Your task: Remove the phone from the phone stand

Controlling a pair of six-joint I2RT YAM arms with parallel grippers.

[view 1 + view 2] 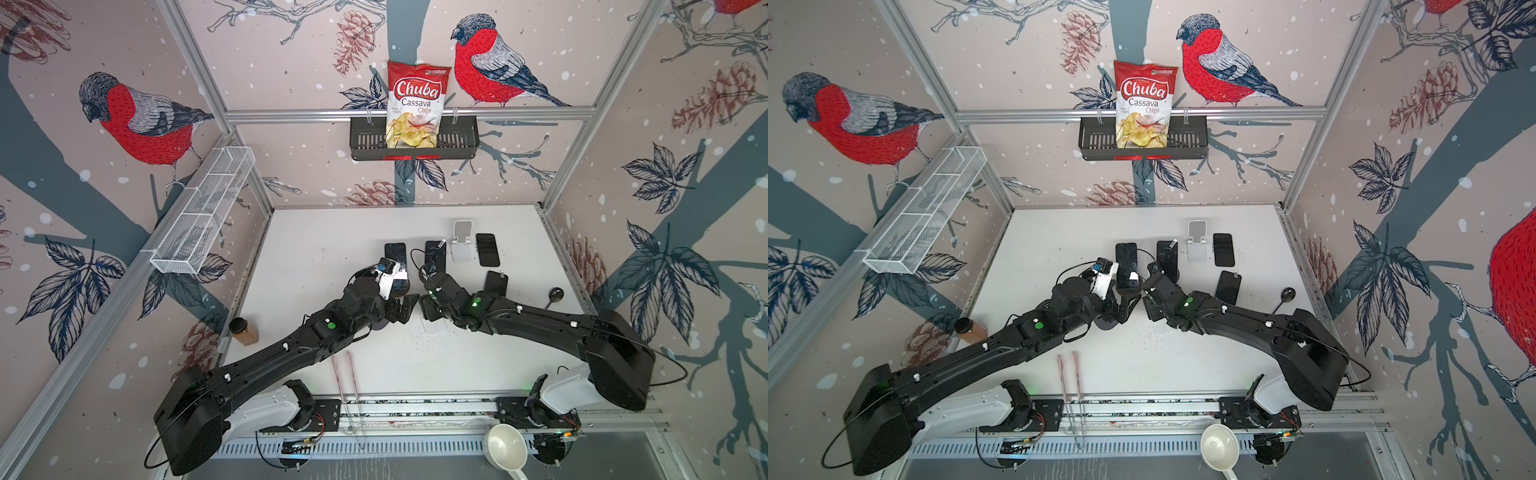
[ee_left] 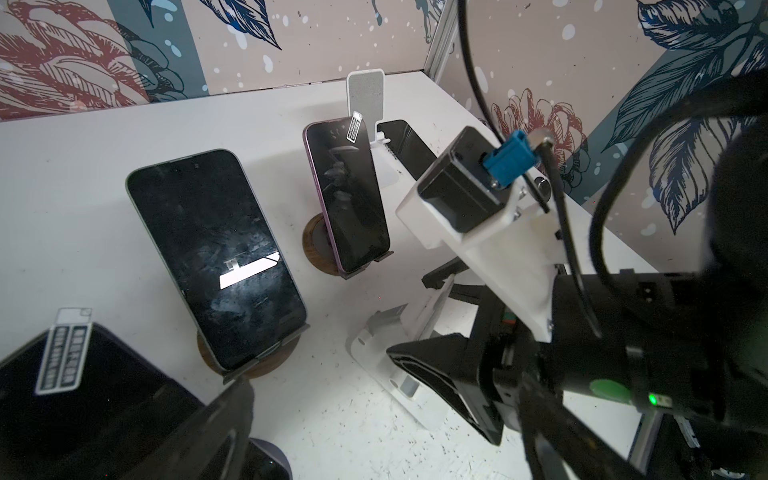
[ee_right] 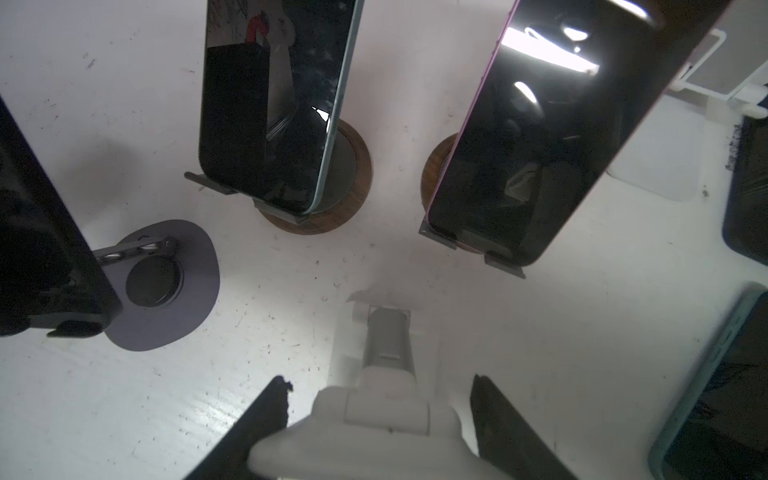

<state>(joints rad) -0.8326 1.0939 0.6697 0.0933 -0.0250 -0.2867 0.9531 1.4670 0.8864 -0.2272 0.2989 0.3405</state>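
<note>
Several dark phones lean on stands. Closest to my left gripper [image 2: 374, 415] is a black phone [image 2: 83, 395] with a white sticker, on a stand with a purple-grey base [image 3: 166, 286]. The left jaws stand wide apart with nothing between them. Behind it, a green-edged phone [image 2: 216, 257] and a purple phone [image 2: 347, 195] each lean on a round wooden stand. My right gripper [image 3: 378, 428] is shut on the top of an empty white phone stand [image 2: 399, 374]. In both top views the two grippers [image 1: 401, 309] [image 1: 428, 309] face each other at mid-table.
Another white stand [image 1: 461, 241] and two flat phones sit at the right. A spice jar [image 1: 244, 331] stands at the left wall, tongs [image 1: 345, 374] and a white ladle [image 1: 505, 451] lie in front.
</note>
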